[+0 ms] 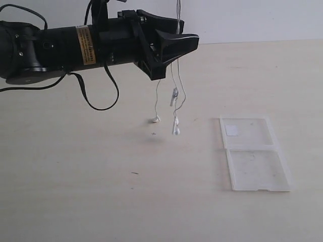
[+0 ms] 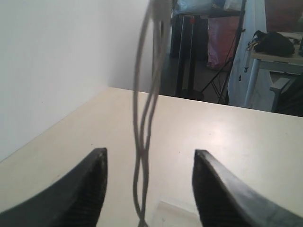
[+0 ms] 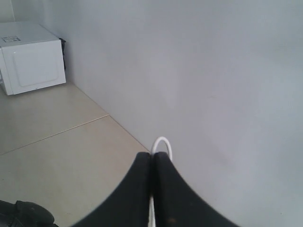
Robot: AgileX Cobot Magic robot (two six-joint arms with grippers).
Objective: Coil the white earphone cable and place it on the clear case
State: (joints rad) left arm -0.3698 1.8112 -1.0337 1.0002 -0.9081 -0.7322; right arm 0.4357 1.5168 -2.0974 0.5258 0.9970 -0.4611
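Observation:
The white earphone cable (image 1: 177,75) hangs in several strands from above the exterior view's top edge. Its two earbuds (image 1: 176,128) and inline remote (image 1: 173,96) dangle just over the table. My left gripper (image 1: 179,56) reaches in sideways, open, with the strands passing between its fingers. In the left wrist view the twisted strands (image 2: 142,142) hang between the parted jaws of that gripper (image 2: 150,152), touching neither. My right gripper (image 3: 152,156) is shut on the cable, with a small loop (image 3: 162,142) poking out past its tips. The clear case (image 1: 257,169) lies open and flat to the right.
The beige table (image 1: 75,201) meets a white wall at the back. A white box-shaped appliance (image 3: 31,56) stands on the tabletop in the right wrist view. Stands and furniture (image 2: 208,47) show beyond the table's far edge.

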